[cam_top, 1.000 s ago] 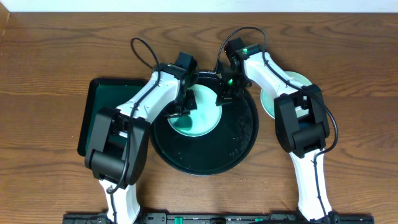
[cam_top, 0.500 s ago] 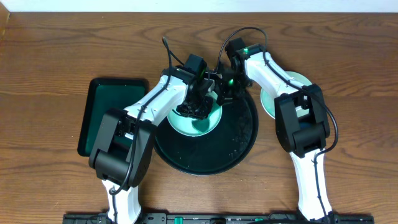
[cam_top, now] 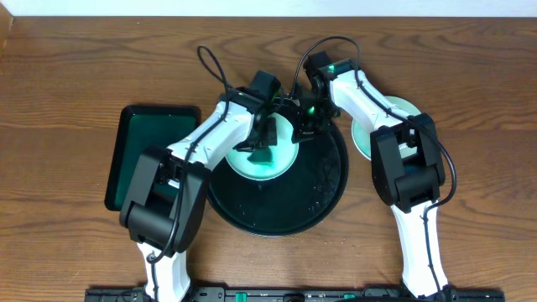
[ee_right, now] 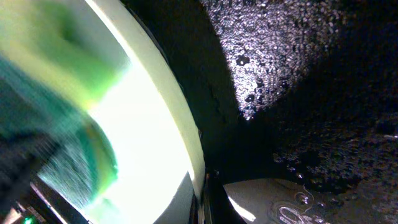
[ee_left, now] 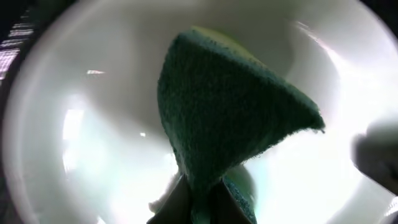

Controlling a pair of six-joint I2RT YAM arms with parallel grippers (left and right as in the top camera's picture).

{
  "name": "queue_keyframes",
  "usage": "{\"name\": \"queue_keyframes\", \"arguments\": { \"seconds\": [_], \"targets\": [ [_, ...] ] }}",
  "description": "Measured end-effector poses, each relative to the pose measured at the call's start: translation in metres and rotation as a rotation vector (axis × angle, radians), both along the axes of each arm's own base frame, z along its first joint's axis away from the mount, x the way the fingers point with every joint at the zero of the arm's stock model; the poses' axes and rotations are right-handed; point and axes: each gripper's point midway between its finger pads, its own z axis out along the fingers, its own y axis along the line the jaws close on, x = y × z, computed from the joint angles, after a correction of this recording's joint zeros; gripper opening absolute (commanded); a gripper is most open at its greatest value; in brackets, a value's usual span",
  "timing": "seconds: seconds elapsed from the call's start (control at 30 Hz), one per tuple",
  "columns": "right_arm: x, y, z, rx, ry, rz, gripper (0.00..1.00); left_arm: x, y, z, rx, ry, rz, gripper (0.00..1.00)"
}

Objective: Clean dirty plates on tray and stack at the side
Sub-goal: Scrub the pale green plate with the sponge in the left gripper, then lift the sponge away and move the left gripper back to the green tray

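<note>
Plate (cam_top: pixel 275 164), pale turquoise, lies on the black tray (cam_top: pixel 323 189), up toward the tray's 11 o'clock side. Your left tool (cam_top: pixel 258 141) is right above it and pinches a green sponge (ee_left: pixel 230 118) tight. The sponge hangs over the middle of the plate. Your right tool (cam_top: pixel 304 126) is at the plate's 2 o'clock edge, and it is shut. Little water drops (ee_right: pixel 261 74) shine on the tray. A second plate (cam_top: pixel 398 109) lies on the surface (cam_top: pixel 67 84) at the tray's 2 o'clock, partly under your right arm (cam_top: pixel 403 159). A green tray (cam_top: pixel 143 155) lies at 9 o'clock.
</note>
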Motion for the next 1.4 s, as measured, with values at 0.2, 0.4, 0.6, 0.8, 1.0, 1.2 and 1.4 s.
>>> {"name": "queue_keyframes", "arguments": {
  "seconds": [0.2, 0.4, 0.6, 0.8, 1.0, 1.2, 1.4],
  "targets": [
    [0.000, 0.001, 0.000, 0.002, 0.000, 0.001, 0.01, -0.013, 0.044, 0.000, 0.145, 0.044, 0.313, 0.07],
    [0.000, 0.001, 0.000, 0.006, -0.001, 0.001, 0.01, -0.016, 0.049, 0.000, 0.155, 0.041, 0.451, 0.07],
    [0.000, 0.001, 0.000, 0.006, 0.000, 0.001, 0.01, -0.015, 0.052, 0.001, 0.166, 0.030, 0.491, 0.07],
    [-0.003, 0.002, 0.001, 0.012, 0.013, -0.001, 0.01, -0.011, 0.065, 0.005, 0.245, -0.026, 0.498, 0.07],
    [-0.007, 0.008, 0.001, 0.019, 0.017, 0.009, 0.01, -0.008, 0.073, 0.008, 0.289, -0.058, 0.503, 0.07],
    [-0.007, 0.009, 0.001, 0.020, 0.017, 0.010, 0.01, -0.008, 0.068, 0.010, 0.322, -0.077, 0.438, 0.07],
    [-0.008, 0.009, 0.001, 0.019, 0.020, 0.011, 0.01, -0.020, 0.032, 0.005, 0.273, -0.021, 0.184, 0.07]
  ]
}}
